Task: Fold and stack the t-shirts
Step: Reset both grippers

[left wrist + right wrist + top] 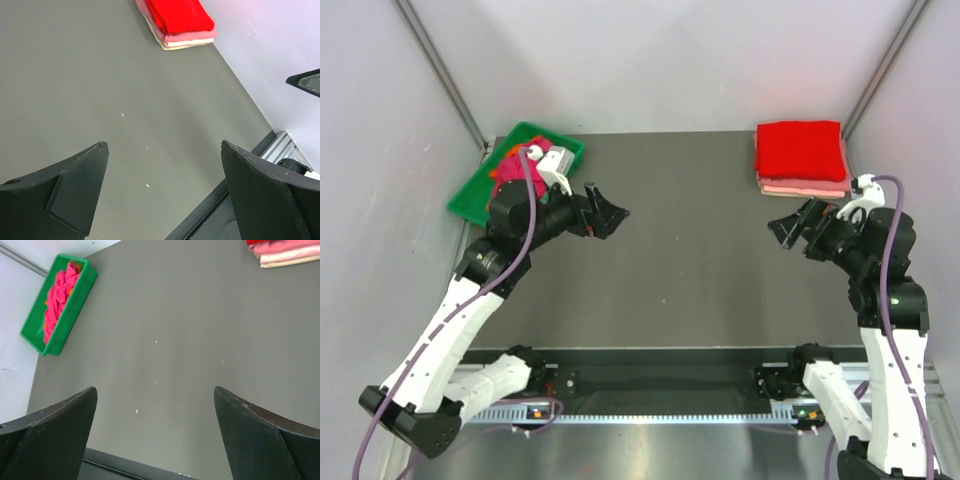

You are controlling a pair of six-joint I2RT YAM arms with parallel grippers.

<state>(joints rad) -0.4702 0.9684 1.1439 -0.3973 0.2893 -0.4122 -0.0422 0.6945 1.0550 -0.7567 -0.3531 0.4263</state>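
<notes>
Though perhaps dusty, table with t-shirts, white walls

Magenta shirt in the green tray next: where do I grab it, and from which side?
Pinch a bunched fold on top of the magenta shirt, coming straight down with the open left end effector, the nearer one. It lies crumpled inside the green tray, whose walls likely block any sideways approach.
</notes>
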